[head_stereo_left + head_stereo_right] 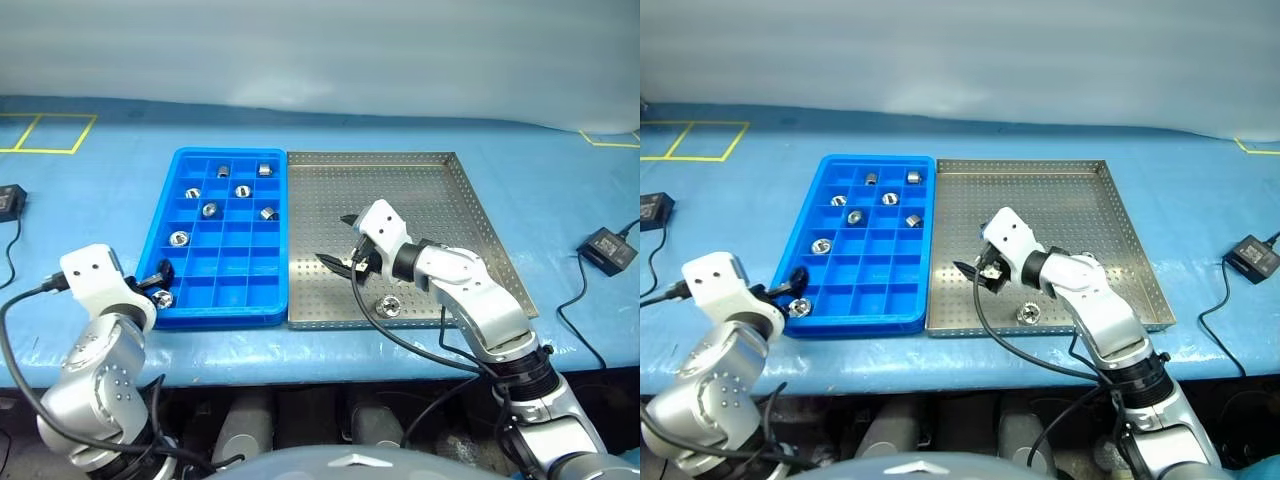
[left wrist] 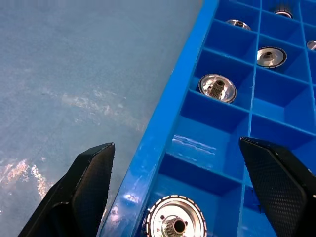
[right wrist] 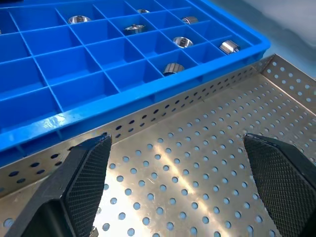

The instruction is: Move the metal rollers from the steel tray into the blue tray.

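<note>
**A:** Status of the metal rollers?

**B:** From my station I count eight already lying in the blue tray, each in its own compartment: two in the far row, two in the next, two more in the row after that, one further toward the near left, and one in the near left corner compartment. Two rollers remain on the steel tray, one lying on the perforated floor close to the near rim, the other partly hidden by the right arm. The rest of that floor shows nothing else that I can pick out.

**A:** So the task is nearly complete?

**B:** I judge it so: two transfers left, as far as these views show.

**A:** And the pincers?

**B:** The right pincer hangs over the steel tray's floor with its fingers spread and nothing between them; the last two rollers lie apart from its tips. The left pincer is also spread and empty, poised at the blue tray's near left corner, straddling the outer wall above the corner roller.

**A:** Surroundings?

**B:** Both trays sit side by side, touching, on the blue bench.
</note>
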Controlling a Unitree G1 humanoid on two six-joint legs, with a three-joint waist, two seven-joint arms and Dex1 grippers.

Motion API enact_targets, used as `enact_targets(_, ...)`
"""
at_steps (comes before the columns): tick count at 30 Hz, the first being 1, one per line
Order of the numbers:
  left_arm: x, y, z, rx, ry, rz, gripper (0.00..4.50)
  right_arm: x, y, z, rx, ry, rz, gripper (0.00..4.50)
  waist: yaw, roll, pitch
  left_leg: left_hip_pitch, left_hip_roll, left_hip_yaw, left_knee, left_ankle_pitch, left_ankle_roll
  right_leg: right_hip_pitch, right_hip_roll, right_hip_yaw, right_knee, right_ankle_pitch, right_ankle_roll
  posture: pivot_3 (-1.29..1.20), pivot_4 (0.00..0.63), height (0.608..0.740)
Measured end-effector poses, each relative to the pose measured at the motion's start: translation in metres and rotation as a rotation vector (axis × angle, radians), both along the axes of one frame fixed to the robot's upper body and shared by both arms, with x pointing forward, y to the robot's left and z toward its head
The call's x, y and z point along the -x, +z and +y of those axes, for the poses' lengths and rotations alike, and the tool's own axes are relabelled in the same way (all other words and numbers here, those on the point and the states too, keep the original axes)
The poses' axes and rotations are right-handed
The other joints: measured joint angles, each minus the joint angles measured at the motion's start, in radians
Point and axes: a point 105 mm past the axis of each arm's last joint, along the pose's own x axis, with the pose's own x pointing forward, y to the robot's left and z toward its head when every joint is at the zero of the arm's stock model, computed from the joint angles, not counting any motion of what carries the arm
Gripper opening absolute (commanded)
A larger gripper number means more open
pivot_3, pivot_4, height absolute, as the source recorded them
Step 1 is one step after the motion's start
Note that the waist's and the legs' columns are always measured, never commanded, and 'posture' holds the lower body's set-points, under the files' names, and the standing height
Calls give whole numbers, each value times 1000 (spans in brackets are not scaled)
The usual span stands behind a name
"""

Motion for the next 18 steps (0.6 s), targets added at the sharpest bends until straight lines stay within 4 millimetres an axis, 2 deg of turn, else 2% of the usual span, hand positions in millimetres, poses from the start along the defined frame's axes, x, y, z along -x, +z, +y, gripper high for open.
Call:
enact_targets(4,-8,33,-12,-44,-80,-192,4380,-2,-2,-1,0,-15,6,4500,2,0,0,0,0,0,0,0,0,0,0,0,0,0,0,99,150,740)
enact_targets(6,-14,43,-31,-75,-210,-249,4380,-6,-1,-4,-8,-55,2,4500,3,0,0,0,0,1,0,0,0,0,0,0,0,0,0,92,150,740)
enact_targets(7,-18,48,-50,-107,-338,-279,4380,-11,-2,-8,-8,-105,4,4500,4,0,0,1,0,1,0,0,0,0,-1,1,0,0,0,90,150,740)
enact_targets(10,-27,52,-95,-118,-605,-348,4380,-19,-6,-21,11,-195,18,4500,3,0,0,0,-1,2,0,0,0,-1,-2,2,0,0,0,63,150,740)
enact_targets(11,-32,52,-104,-115,-657,-376,4380,-21,-7,-23,15,-215,21,4500,2,0,0,0,0,3,0,0,0,-1,-2,2,0,0,0,51,150,740)
enact_targets(14,-48,58,-125,-83,-761,-498,4380,-24,-8,-32,28,-275,29,4500,-1,1,0,-1,0,3,0,0,0,-2,-2,1,0,0,-1,9,150,740)
enact_targets(18,-67,47,-147,-56,-876,-454,4380,-21,-10,-48,59,-364,37,4500,-9,1,0,-3,0,2,-1,0,1,-3,0,1,-1,0,0,-34,150,740)
